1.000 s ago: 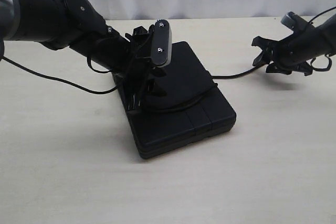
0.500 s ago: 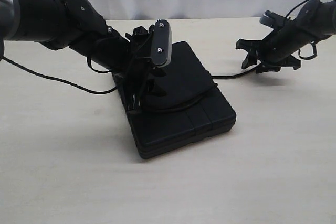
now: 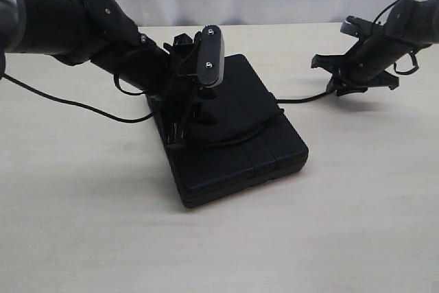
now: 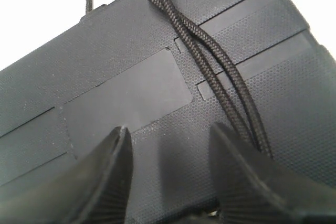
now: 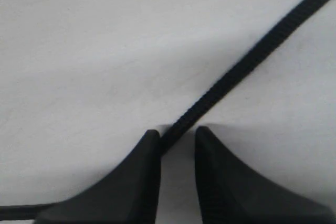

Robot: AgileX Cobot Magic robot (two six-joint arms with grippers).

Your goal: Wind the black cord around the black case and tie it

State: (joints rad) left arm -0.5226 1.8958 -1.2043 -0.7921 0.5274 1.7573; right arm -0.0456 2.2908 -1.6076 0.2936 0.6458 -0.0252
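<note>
Closing from wide a moment ago, the right pincer (image 5: pixel 176 136) is now partly shut around the cord (image 5: pixel 252 59) on the table (image 3: pixel 357 197), right of the case (image 3: pixel 240 152). The left pincer (image 4: pixel 168 145) is staying spread over the case, beside the doubled cord. Probably the right arm is getting ready to pull the cord round.

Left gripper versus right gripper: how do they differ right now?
The left black gripper has wide jaws over the matte black plastic case; the right black gripper has narrow jaws over the pale table. The braided black cord runs through the right gripper's gap but outside the left's. Both work along the same cord.
</note>
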